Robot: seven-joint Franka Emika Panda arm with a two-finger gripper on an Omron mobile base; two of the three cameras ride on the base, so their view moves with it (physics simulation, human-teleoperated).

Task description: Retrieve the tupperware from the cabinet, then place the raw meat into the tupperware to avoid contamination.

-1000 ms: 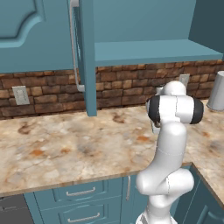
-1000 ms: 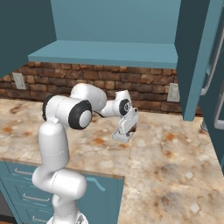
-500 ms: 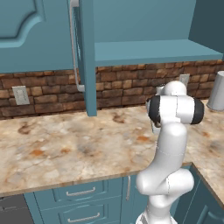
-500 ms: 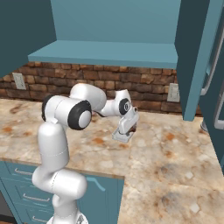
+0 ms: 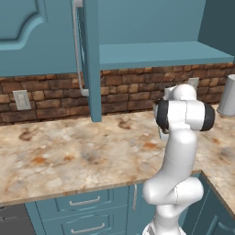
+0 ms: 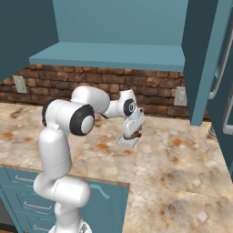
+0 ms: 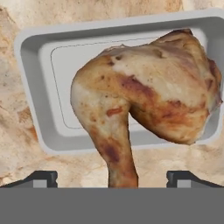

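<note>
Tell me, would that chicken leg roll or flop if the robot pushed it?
Probably it would wobble more than roll: the raw meat is lumpy, with a fat end and a thin bone end. It looks stiff, keeping its curled shape. Its glossy skin might be slippery. The tupperware rim would likely stop it sliding far.

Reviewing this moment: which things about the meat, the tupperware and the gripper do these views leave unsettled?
- Whether the raw meat already rests in the tupperware or hangs above it: hand view looks straight down.
- Tupperware's right end: hand view, covered by the meat.
- Contact between the meat and the fingertips: hand view, bottom edge cuts it off.
- Gripper over the container: right base view, too small; left base view, the arm blocks it.
</note>
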